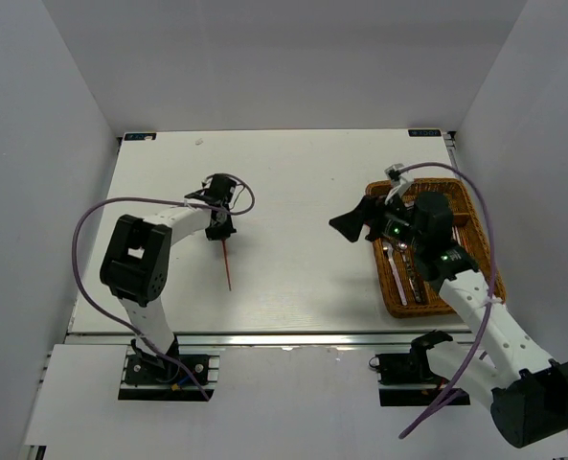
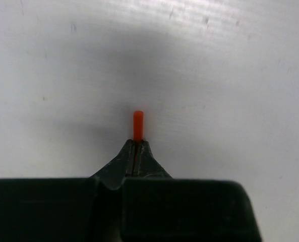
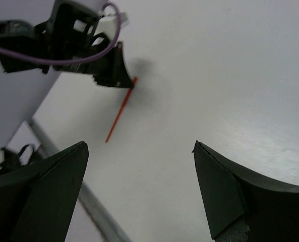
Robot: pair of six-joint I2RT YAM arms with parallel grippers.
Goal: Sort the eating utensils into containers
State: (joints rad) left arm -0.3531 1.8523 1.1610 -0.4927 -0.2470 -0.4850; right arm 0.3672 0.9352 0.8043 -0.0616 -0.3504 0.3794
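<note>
While the left gripper [image 2: 137, 143] is clenched on the far end of the chopstick [image 1: 227, 266], the stick runs toward 6 o'clock, at the table's [image 1: 293, 172] 9 o'clock side. The right gripper [image 1: 355, 218] hangs released, jaws wide, at the 9 o'clock edge of the tray [image 1: 467, 192].

Nothing legible out here, folks. A small dark tag [image 1: 138, 136] sits at the counter's [image 1: 293, 172] far corner, well beyond the left claw [image 1: 224, 233], and a second tag [image 1: 423, 132] sits beyond the right claw [image 1: 346, 225]. Both are too small to read.
</note>
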